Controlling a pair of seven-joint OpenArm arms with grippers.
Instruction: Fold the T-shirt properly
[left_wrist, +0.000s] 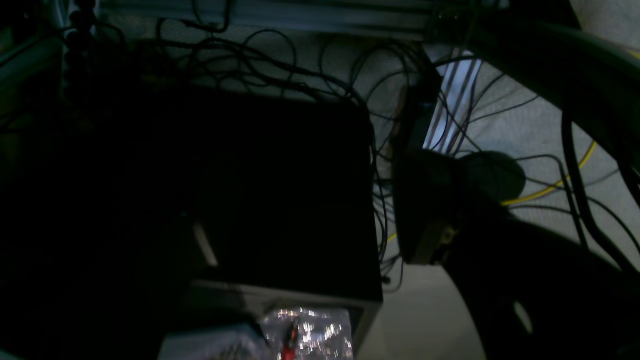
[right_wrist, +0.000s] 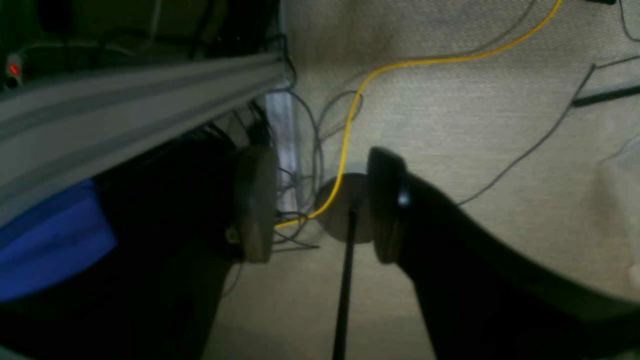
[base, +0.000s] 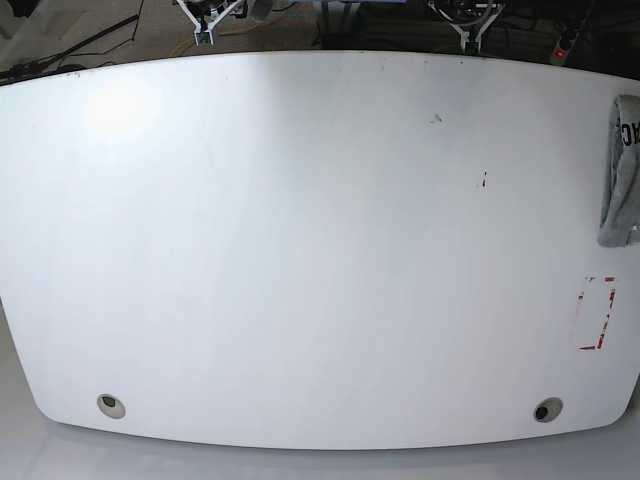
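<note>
the light heather-grey cotton t-shirt (base: 621, 170) is seen bunched at the right edge of the wide white table (base: 300, 250), part of it cut off by the frame, apparently set aside with no arm near it. only the black letters "ho" or similar can be read, partly. both arms are hung off the table's far edge, over cables: the right gripper (right_wrist: 320, 205) is shown with fingers apart on nothing; the left gripper (left_wrist: 425, 210) is too dark for its fingers to be judged
</note>
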